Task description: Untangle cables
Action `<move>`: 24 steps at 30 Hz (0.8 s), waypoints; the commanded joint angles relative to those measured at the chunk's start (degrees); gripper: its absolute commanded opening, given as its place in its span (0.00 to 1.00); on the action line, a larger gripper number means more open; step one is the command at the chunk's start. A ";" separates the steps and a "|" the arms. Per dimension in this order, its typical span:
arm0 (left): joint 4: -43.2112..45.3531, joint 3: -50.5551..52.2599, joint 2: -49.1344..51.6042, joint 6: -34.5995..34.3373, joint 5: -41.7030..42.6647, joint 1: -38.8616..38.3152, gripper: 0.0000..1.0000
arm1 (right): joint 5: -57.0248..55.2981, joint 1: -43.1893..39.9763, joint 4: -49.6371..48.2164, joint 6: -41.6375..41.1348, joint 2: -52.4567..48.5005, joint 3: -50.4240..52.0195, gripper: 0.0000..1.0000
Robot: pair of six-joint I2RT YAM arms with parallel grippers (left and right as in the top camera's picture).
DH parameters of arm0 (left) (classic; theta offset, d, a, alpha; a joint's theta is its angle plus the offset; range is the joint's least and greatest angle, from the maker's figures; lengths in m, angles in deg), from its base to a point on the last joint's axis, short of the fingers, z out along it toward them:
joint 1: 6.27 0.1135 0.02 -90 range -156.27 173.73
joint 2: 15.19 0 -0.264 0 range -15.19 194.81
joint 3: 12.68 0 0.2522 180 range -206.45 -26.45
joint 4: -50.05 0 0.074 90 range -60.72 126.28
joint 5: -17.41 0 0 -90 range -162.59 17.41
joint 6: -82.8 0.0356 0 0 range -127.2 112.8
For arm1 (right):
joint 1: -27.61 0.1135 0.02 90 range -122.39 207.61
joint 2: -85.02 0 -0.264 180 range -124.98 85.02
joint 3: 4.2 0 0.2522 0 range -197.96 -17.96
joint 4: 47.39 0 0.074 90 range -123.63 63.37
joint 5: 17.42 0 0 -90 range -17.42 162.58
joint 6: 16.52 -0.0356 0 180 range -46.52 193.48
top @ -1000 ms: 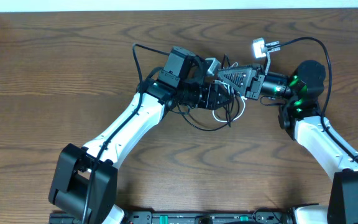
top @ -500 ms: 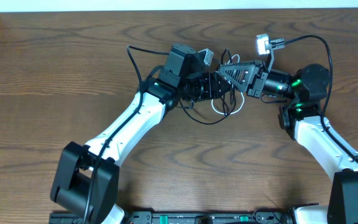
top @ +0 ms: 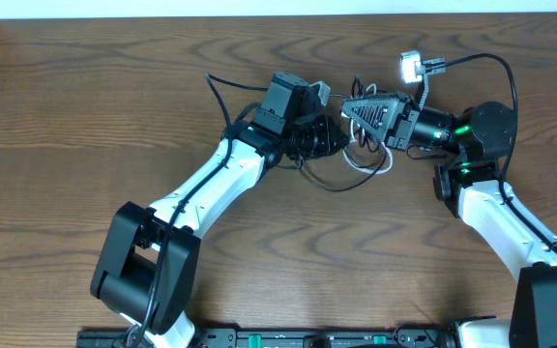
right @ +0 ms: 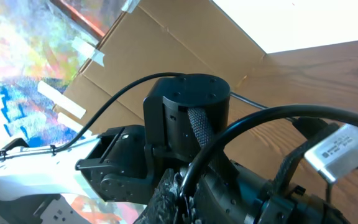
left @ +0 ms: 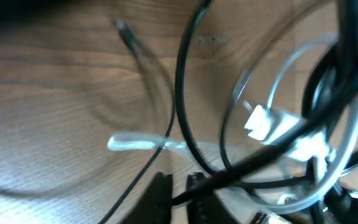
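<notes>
The cables (top: 361,159) hang in a tangle from the right gripper, above mid-table, between the two arms: black loops and one white loop (top: 373,166). In the left wrist view a white cable (left: 291,62) with a small white plug (left: 265,122) crosses several black cables (left: 182,81). My left gripper (top: 335,135) (left: 178,182) is shut on a thin black cable running between its fingers. My right gripper (top: 349,108) (right: 188,186), just above the tangle and facing the left one, is shut on a black cable (right: 241,127) that arcs up and to the right.
The left arm's black wrist housing (right: 185,118) stands very close in front of the right gripper. A thicker black arm wire with a white connector (top: 411,68) loops over the right arm. The table's far edge (top: 278,14) runs along the top.
The left gripper has shut on a black cable; it stood open before. The left arm has shifted a little toward the table's far edge. The right gripper has hardly moved.
</notes>
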 commanded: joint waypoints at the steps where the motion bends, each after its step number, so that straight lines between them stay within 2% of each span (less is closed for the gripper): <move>1: -0.55 -0.52 0.33 1.68 -0.74 2.08 0.08 | -0.46 -0.02 1.20 0.39 0.70 -0.44 0.01; 8: -9.90 -0.52 0.33 8.26 -0.79 8.81 0.07 | -0.44 -2.34 13.73 7.63 0.70 -0.44 0.01; 13: -20.09 -0.52 0.33 13.86 -7.02 15.19 0.07 | -5.05 -4.70 33.20 20.26 0.70 -0.44 0.01; 18: -25.99 -0.52 0.33 17.55 -11.28 20.92 0.08 | -19.34 -7.17 56.57 32.94 0.70 -0.44 0.01; 24: -28.13 -0.52 0.33 18.40 -11.28 26.01 0.07 | -46.16 -9.81 77.50 41.90 0.70 -0.44 0.01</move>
